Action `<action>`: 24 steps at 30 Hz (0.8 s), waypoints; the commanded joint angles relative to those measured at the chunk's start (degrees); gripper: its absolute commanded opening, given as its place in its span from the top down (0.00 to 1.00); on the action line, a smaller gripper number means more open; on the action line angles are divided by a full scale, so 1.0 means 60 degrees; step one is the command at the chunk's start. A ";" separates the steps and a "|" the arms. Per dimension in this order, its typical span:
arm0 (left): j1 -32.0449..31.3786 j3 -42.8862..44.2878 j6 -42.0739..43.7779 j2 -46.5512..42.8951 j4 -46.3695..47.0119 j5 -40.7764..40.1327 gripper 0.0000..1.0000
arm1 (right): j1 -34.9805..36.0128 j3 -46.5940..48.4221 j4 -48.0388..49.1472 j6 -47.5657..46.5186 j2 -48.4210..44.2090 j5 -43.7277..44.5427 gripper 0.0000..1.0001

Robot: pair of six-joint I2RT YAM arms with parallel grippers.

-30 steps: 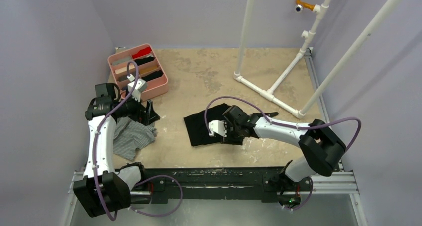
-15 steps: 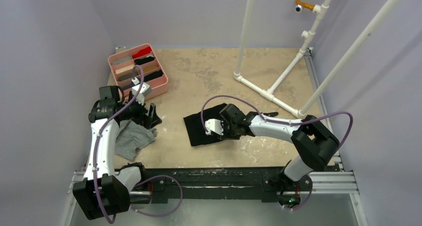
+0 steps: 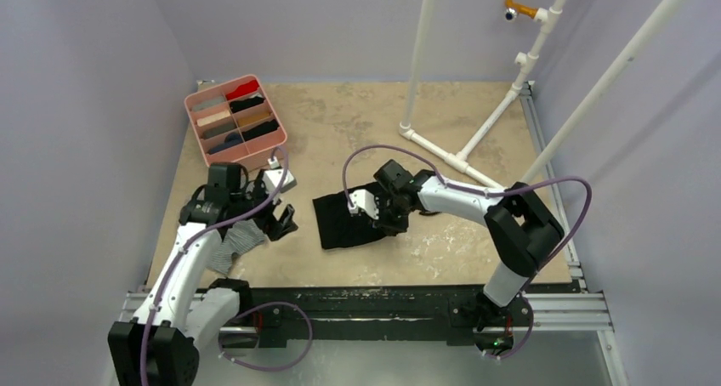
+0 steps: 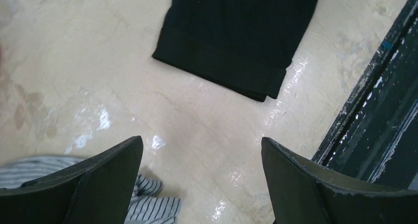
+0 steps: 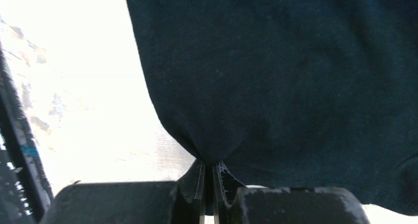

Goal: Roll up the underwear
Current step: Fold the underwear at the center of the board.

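Observation:
The plain black underwear [image 3: 344,220] lies flat in the middle of the table; it also shows in the left wrist view [image 4: 236,36] and fills the right wrist view [image 5: 276,76]. My right gripper [image 3: 380,220] is shut, pinching a fold of the black cloth at its right edge [image 5: 209,167]. The grey striped underwear [image 3: 231,241] lies crumpled at the left; a corner of it shows in the left wrist view [image 4: 148,204]. My left gripper [image 3: 281,223] is open and empty over bare table between the two garments [image 4: 202,150].
A pink divided tray [image 3: 194,112] with rolled garments stands at the back left. A white pipe frame [image 3: 463,161] stands on the table at the back right. A black rail [image 3: 374,301] runs along the near edge, seen also in the left wrist view [image 4: 379,105].
My left arm swung right, off the striped underwear and toward the black one, gripper open. My right gripper, now pinching the black cloth, shifted slightly left and back.

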 commanded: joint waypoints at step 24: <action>-0.8162 -0.1216 0.2178 0.2843 0.3565 -0.5736 0.38 | -0.1464 0.2483 -0.2245 0.0479 0.1778 -0.2796 1.00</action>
